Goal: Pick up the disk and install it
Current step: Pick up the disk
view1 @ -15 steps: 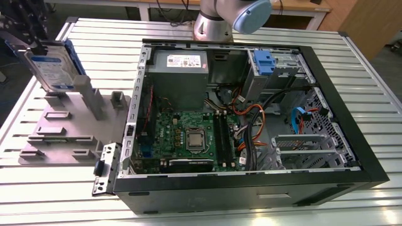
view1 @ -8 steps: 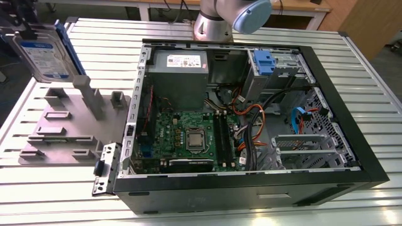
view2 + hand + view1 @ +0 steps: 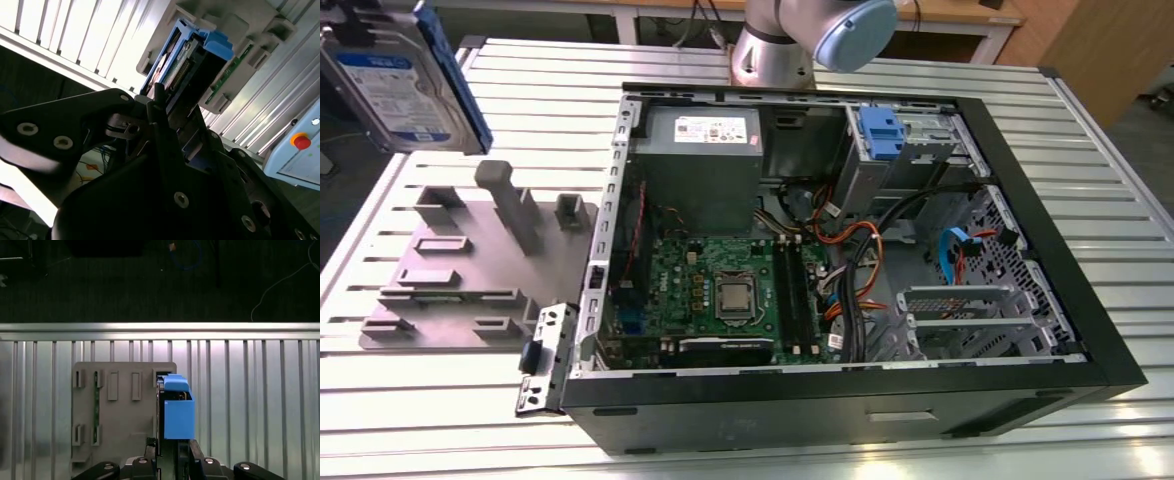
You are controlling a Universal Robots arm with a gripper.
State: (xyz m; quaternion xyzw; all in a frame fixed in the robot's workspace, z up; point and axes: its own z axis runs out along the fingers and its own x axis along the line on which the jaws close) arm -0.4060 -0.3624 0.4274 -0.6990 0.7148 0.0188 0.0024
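The gripper (image 3: 169, 447) was clamped on one end of the disk (image 3: 178, 412), which stuck straight out beyond its fingertips, blue carrier edge showing. Beneath it lay a grey fixture plate (image 3: 120, 415) on the slatted metal table (image 3: 250, 390). In the exterior view, the disk hung in the air at about ten o'clock from the open computer case (image 3: 854, 400).

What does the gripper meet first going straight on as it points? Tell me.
Probably the grey fixture plate, near its edge, beneath the disk the gripper holds; depth is unclear, so possibly the slatted table beside it.
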